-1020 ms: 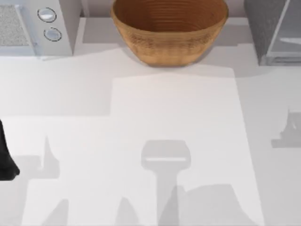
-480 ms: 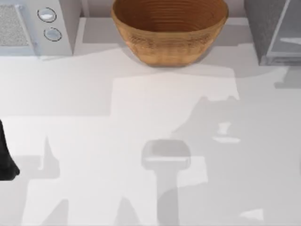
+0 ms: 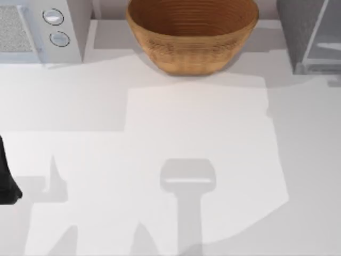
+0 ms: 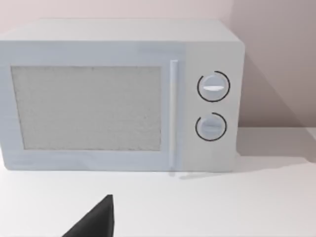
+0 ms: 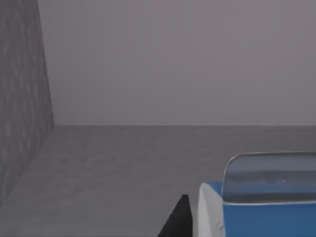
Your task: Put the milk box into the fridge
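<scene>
The milk box (image 5: 266, 217), blue with a white edge and a glassy top, sits close up in the right wrist view. My right gripper (image 5: 237, 229) is shut on it, one dark finger (image 5: 178, 219) showing beside the carton. Around them are the dark grey floor and walls of the fridge's inside (image 5: 123, 163). From above, the fridge (image 3: 311, 37) stands at the table's back right corner with its pale front panel. My left arm (image 3: 6, 181) is parked at the table's left edge, gripper open, one finger (image 4: 96, 222) showing before the white appliance.
A white appliance with two round knobs (image 3: 56, 26) stands at the back left, also seen face-on as the appliance (image 4: 118, 94). A woven brown basket (image 3: 192, 37) sits at the back middle. The white table (image 3: 176, 133) carries only shadows.
The large shadow over the table's right side has shifted and pulled away from the middle. The left arm has not moved.
</scene>
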Controlling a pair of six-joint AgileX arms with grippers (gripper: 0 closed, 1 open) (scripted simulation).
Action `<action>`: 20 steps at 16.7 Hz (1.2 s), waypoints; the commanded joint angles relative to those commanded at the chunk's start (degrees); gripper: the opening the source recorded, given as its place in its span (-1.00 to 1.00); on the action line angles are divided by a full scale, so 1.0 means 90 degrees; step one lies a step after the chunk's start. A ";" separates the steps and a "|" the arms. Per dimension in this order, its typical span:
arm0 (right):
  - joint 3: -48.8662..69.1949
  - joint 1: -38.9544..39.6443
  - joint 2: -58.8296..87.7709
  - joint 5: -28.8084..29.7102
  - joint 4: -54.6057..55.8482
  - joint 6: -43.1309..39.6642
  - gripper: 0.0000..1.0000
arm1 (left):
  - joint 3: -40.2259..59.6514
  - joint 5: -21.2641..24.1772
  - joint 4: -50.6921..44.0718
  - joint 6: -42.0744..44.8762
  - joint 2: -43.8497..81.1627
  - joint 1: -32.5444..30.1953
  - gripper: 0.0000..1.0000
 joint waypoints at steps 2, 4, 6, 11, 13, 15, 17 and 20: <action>0.0181 -0.0048 0.0376 -0.0052 0.0222 0.0003 -1.00 | 0.0000 0.0000 0.0000 0.0000 0.0000 0.0000 1.00; 0.0232 -0.0061 0.0482 -0.0066 0.0285 0.0003 -1.00 | 0.0000 0.0000 0.0000 0.0000 0.0000 0.0000 1.00; 0.0232 -0.0061 0.0482 -0.0066 0.0285 0.0003 -1.00 | 0.0000 0.0000 0.0000 0.0000 0.0000 0.0000 1.00; 0.0445 -0.0004 0.0600 -0.0042 0.0140 0.0015 -1.00 | 0.0000 0.0000 0.0000 0.0000 0.0000 0.0000 1.00; 0.0940 0.0032 0.0829 0.0004 -0.0121 0.0014 -1.00 | 0.0000 0.0000 0.0000 0.0000 0.0000 0.0000 1.00; 0.1638 0.0082 0.1127 0.0069 -0.0500 0.0013 -1.00 | 0.0000 0.0000 0.0000 0.0000 0.0000 0.0000 1.00; 0.2428 0.0145 0.1450 0.0141 -0.0943 0.0012 -1.00 | 0.0000 0.0000 0.0000 0.0000 0.0000 0.0000 1.00; 0.3526 0.0247 0.1880 0.0241 -0.1596 0.0007 -1.00 | 0.0000 0.0000 0.0000 0.0000 0.0000 0.0000 1.00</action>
